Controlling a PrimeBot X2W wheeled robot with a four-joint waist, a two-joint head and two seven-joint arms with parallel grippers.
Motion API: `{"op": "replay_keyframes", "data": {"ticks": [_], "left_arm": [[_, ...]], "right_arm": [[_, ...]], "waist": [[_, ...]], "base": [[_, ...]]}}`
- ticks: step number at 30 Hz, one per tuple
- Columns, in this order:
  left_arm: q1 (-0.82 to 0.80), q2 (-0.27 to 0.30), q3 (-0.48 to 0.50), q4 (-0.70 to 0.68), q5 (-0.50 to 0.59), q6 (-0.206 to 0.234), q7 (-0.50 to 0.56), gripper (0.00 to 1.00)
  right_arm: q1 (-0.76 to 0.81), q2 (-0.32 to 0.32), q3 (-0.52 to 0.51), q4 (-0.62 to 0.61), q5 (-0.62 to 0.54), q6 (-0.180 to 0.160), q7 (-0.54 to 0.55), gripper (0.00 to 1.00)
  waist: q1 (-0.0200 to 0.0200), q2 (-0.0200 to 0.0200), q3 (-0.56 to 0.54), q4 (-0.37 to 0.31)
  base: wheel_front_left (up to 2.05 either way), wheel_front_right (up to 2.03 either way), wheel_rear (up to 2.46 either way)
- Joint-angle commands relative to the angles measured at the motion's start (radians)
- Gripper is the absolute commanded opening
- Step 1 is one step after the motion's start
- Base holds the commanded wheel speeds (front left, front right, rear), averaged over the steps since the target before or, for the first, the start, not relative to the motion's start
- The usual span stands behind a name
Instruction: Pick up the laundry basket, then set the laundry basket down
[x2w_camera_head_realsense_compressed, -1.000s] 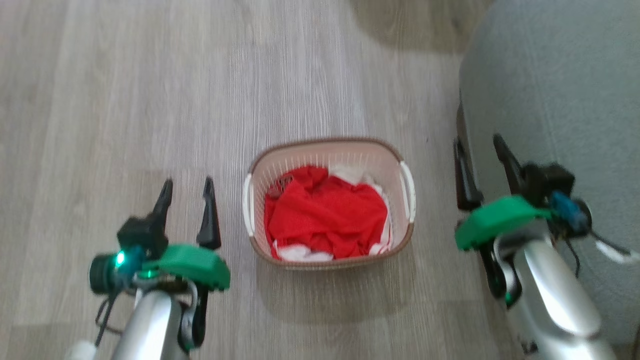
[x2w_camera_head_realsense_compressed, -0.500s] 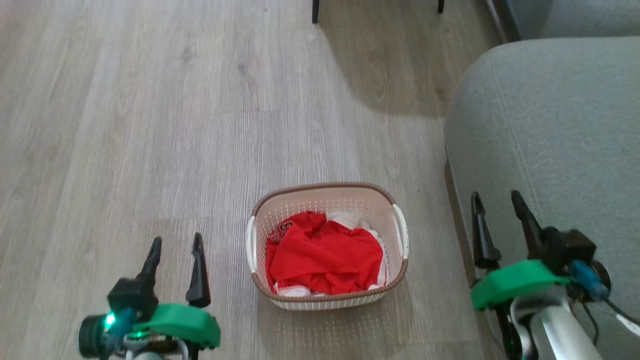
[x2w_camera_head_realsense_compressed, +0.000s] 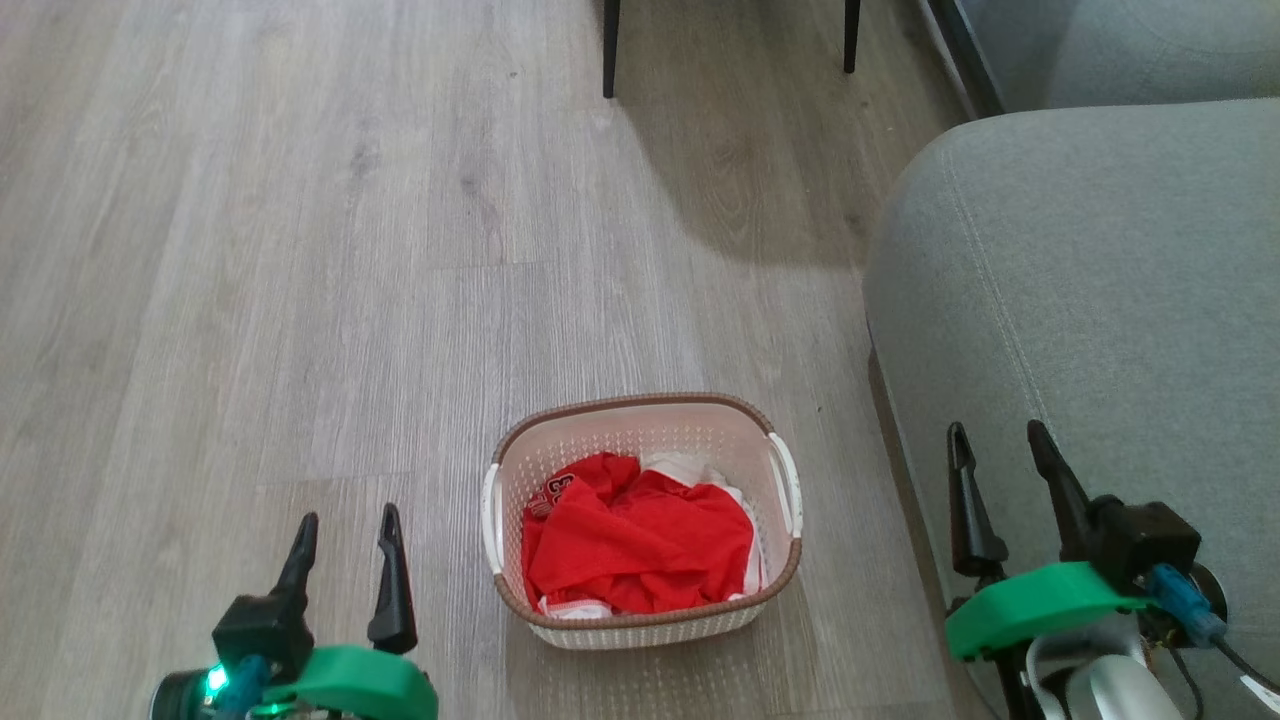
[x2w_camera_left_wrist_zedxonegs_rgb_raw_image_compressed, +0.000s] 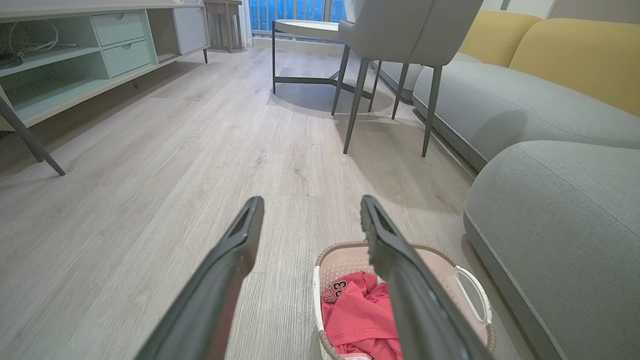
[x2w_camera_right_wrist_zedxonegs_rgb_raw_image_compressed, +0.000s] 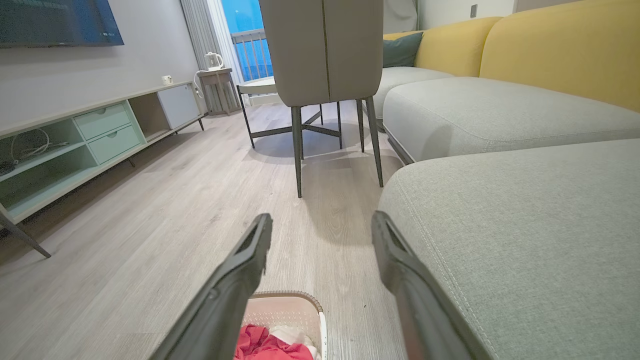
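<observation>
Head view: small cream-white perforated plastic laundry basket (x2w_camera_head_realsense_compressed: 640, 630) with a brown woven-look rim and white side handles stands on the grey wood-plank floor (x2w_camera_head_realsense_compressed: 300, 250), lower centre of frame. Upright, resting flat. Inside lies a crumpled red garment (x2w_camera_head_realsense_compressed: 640, 545) over some white cloth (x2w_camera_head_realsense_compressed: 690, 468).

Left gripper (x2w_camera_head_realsense_compressed: 347, 518): lower left of frame, beside the basket's left handle but apart from it. The two dark fingers are spread with a clear gap and nothing between them. In the left wrist view the basket sits at lower right, partly behind the right-hand finger.

Right gripper (x2w_camera_head_realsense_compressed: 997, 432): lower right of frame, over the edge of the grey fabric sofa cushion (x2w_camera_head_realsense_compressed: 1080, 300), well apart from the basket's right handle. Fingers parted, nothing held. In the right wrist view the basket's far rim and a patch of red show at the bottom edge, between the fingers.

Neither gripper touches the basket.

Surroundings: two thin dark chair legs (x2w_camera_head_realsense_compressed: 608, 50) at top centre of the head view, and the sofa along the right side. The left wrist view shows a pale green low cabinet (x2w_camera_left_wrist_zedxonegs_rgb_raw_image_compressed: 75, 65) at upper left and yellow back cushions (x2w_camera_left_wrist_zedxonegs_rgb_raw_image_compressed: 575, 60) at upper right.
</observation>
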Motion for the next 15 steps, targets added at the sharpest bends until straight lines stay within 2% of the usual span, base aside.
{"op": "replay_keyframes", "data": {"ticks": [1, 15], "left_arm": [[-0.027, 0.006, 0.032, -0.036, 0.011, 0.003, -0.005, 1.0], [-0.016, 0.006, 0.028, -0.029, 0.007, 0.011, -0.005, 1.0]], "right_arm": [[-0.021, -0.004, 0.015, -0.036, -0.006, -0.002, -0.005, 1.0], [-0.012, -0.004, 0.021, -0.026, -0.004, -0.002, -0.005, 1.0]], "waist": [[0.0001, -0.0001, -0.002, 0.001], [0.0001, -0.0001, -0.009, 0.007]], "base": [[0.0, 0.0, 0.0], [0.0, 0.0, 0.0]]}}
